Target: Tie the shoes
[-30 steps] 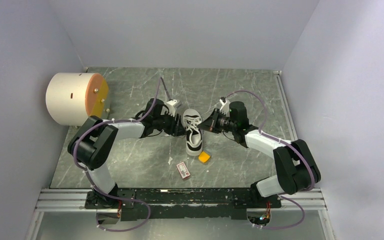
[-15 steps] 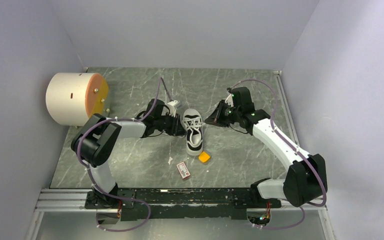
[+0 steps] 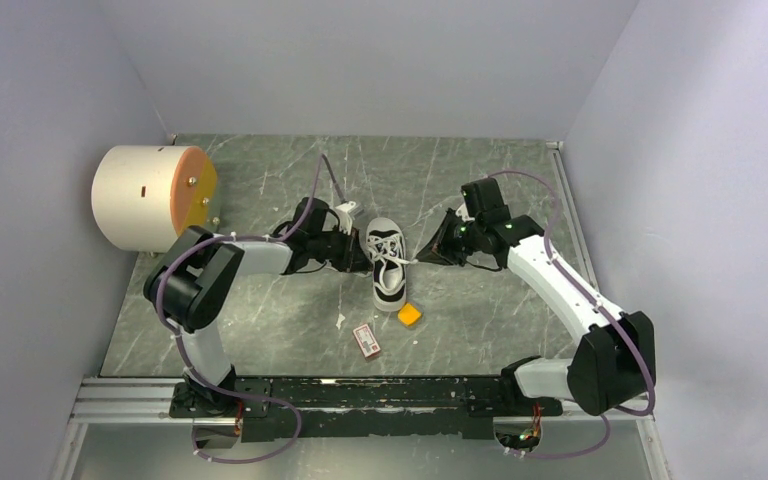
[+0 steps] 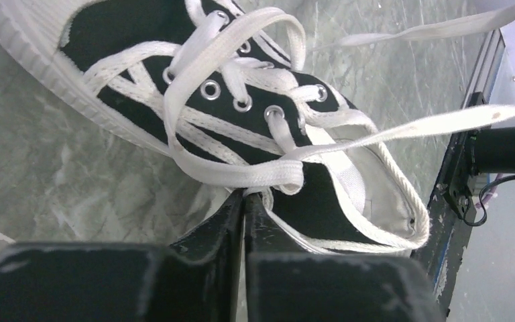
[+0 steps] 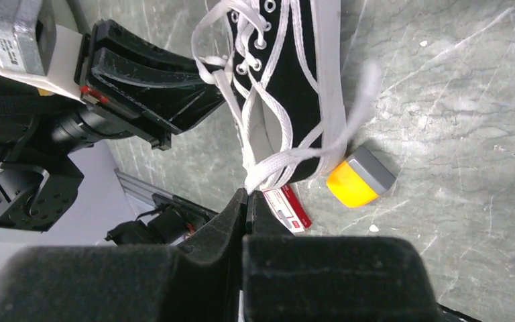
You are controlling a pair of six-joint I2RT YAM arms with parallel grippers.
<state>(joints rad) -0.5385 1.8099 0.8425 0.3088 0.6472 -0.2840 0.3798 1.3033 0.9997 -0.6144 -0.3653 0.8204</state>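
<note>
The black-and-white sneaker [image 3: 386, 263] lies mid-table with its white laces [image 4: 241, 171] loose across the tongue; it also shows in the left wrist view [image 4: 194, 100] and the right wrist view [image 5: 295, 80]. My left gripper [image 3: 358, 250] is at the shoe's left side, shut on a lace loop [image 4: 268, 176]. My right gripper [image 3: 426, 254] is to the shoe's right, shut on lace strands [image 5: 278, 161] that run taut from the eyelets. One free lace end [image 5: 362, 94] is blurred in the air.
An orange block [image 3: 409, 315] lies right by the shoe's near end; it also shows in the right wrist view [image 5: 359, 178]. A red-and-white card [image 3: 366, 340] lies nearer the front. A large white cylinder with an orange face [image 3: 150, 197] stands at the far left.
My right gripper drew away to the right and up from the shoe, then moved slightly toward the front, pulling the lace taut. The left gripper stayed at the shoe's side.
</note>
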